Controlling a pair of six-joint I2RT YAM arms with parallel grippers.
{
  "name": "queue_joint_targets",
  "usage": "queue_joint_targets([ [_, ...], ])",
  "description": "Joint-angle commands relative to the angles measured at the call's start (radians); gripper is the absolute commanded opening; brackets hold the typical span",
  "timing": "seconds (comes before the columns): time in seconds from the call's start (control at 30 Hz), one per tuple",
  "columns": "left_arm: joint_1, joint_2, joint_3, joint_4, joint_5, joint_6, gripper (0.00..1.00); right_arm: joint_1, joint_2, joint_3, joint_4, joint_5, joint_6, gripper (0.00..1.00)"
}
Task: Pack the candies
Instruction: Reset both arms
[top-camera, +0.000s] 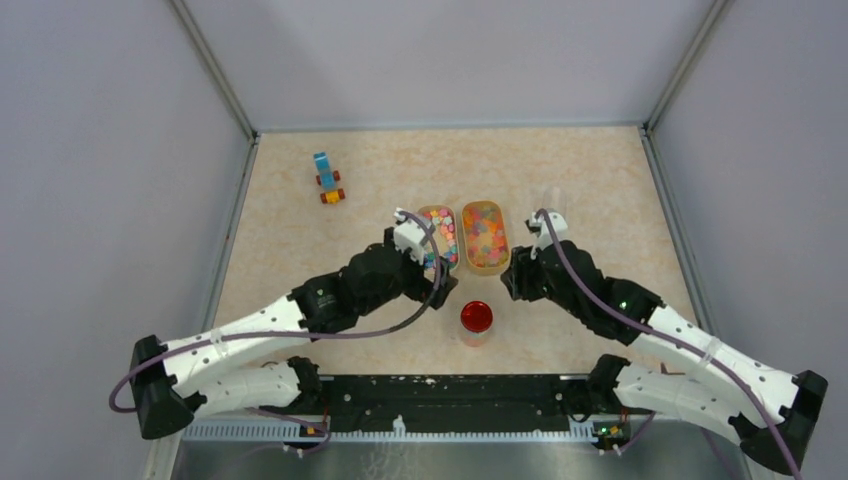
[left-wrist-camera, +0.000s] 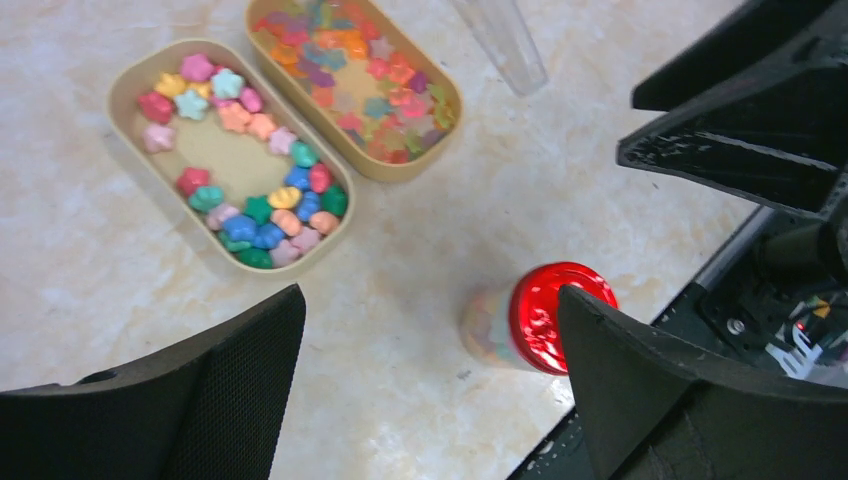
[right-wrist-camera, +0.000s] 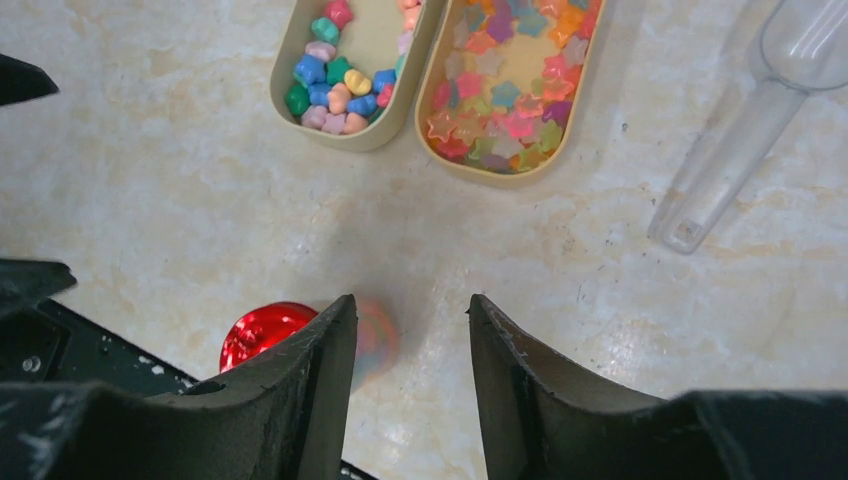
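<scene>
partly | candies (right-wrist-camera: 335, 85) cropped at top edge | jar (left-wrist-camera: 490, 328) blurred (red lid (left-wrist-camera: 545, 315) clearer)

Left wrist view. Your left gripper (left-wrist-camera: 428, 300) hangs over the desk (left-wrist-camera: 600, 190), its fingers spread wide. Two oval trays, near tray (left-wrist-camera: 128, 85) and far tray (left-wrist-camera: 452, 100), lie side by side, both holding the candies (left-wrist-camera: 265, 205). A red-lidded jar (left-wrist-camera: 545, 315) sits beside your right-hand finger.

Candies (left-wrist-camera: 285, 197) — small multicoloured stars and flowers — are lying loose in two tan oval trays (left-wrist-camera: 215, 150), one batch seemingly flatter.
</scene>
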Motion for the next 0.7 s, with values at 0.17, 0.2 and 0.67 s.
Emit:
queue_joint_targets([
  [0.17,0.392,-0.029,0.029,-0.049,0.204,0.003,0.99,-0.310,0.085,0.057,0.093,-0.228,-0.048,0.47],
  [0.2,0.441,-0.038,0.026,-0.051,0.227,-0.018,0.99,-0.365,0.083,0.047,0.099,-0.257,-0.030,0.48],
  [0.67,0.594,-0.232,0.044,-0.129,0.105,-0.002,0.99,-0.495,-0.079,-0.016,0.030,0.128,0.183,0.60],
])
